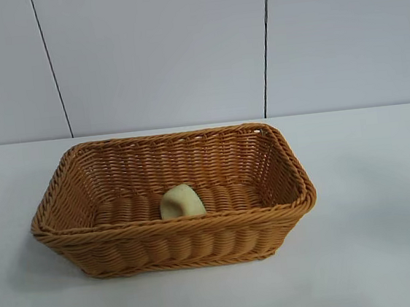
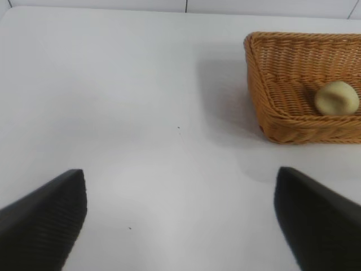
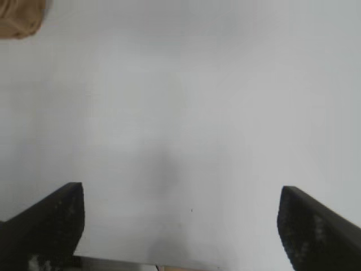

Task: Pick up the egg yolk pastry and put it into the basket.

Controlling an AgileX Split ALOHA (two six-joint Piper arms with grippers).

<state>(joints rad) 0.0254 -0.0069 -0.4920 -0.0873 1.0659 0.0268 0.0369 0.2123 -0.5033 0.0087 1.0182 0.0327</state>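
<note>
The pale cream-yellow egg yolk pastry (image 1: 181,201) lies inside the golden-brown wicker basket (image 1: 176,225), near its front wall. The left wrist view shows the same pastry (image 2: 336,97) in the basket (image 2: 271,101), well away from my left gripper (image 2: 181,192), which stands wide open over bare table with nothing between its fingers. My right gripper (image 3: 181,206) is wide open too, above bare table, holding nothing. A corner of the basket (image 3: 20,20) shows far off in the right wrist view. Neither arm appears in the exterior view.
The basket stands on a white table (image 1: 375,238) with bare surface on both sides and in front. A white panelled wall (image 1: 158,56) rises behind. The table's edge shows close under the right gripper in its wrist view.
</note>
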